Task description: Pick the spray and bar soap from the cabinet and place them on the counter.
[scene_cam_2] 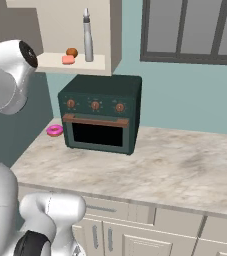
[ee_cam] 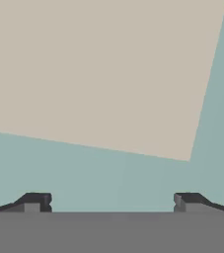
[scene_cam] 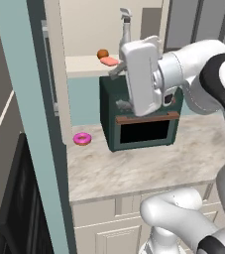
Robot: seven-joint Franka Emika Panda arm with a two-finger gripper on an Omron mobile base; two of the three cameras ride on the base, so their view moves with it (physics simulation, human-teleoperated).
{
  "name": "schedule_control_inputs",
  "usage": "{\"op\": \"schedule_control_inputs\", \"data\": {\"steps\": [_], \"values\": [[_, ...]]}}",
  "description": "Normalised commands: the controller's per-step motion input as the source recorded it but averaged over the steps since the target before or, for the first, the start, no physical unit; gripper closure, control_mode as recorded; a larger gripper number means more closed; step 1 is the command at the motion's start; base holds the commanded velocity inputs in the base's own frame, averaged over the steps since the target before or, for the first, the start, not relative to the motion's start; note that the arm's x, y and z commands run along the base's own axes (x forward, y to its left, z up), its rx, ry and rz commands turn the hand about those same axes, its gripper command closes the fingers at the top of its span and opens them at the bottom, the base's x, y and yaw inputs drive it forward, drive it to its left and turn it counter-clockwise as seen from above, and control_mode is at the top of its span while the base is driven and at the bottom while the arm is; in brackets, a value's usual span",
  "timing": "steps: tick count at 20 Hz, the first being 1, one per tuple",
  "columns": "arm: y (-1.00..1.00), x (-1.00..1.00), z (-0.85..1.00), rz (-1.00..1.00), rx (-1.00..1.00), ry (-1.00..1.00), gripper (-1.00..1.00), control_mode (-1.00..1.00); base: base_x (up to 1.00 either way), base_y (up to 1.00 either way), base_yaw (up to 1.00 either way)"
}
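Gripper [ee_cam: 111, 200] jaws standing wide open, holding nothing. Spray [scene_cam_2: 88, 36] standing upright in cabinet [scene_cam_2: 114, 30], bar soap [scene_cam_2: 68, 60] lying at its 8 o'clock.

**Layout of cabinet, oven and surface**

The cabinet [scene_cam_2: 112, 35] hangs on the wall above the oven [scene_cam_2: 101, 112]. On its shelf [scene_cam_2: 50, 61] the spray [scene_cam_2: 88, 37] stands upright at the right; the bar soap [scene_cam_2: 68, 60] lies to its left, near the front edge, with the ball [scene_cam_2: 72, 52] just behind the soap. The oven stands on the surface [scene_cam_2: 155, 170] against the wall. The donut [scene_cam_2: 54, 131] lies on the surface just left of the oven. The window [scene_cam_2: 192, 30] is right of the cabinet.
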Motion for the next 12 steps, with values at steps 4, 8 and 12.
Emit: {"op": "schedule_control_inputs", "data": {"steps": [4, 8, 12], "values": [[-0.24, -0.22, 0.00, 0.00, -0.23, -0.26, -1.00, -1.00, 0.00, 0.00, 0.00], [-0.34, -0.20, 0.00, 0.00, -0.20, -0.31, -1.00, -1.00, 0.00, 0.00, 0.00], [-0.35, -0.14, 0.00, 0.00, -0.16, -0.32, -1.00, -1.00, 0.00, 0.00, 0.00]]}}
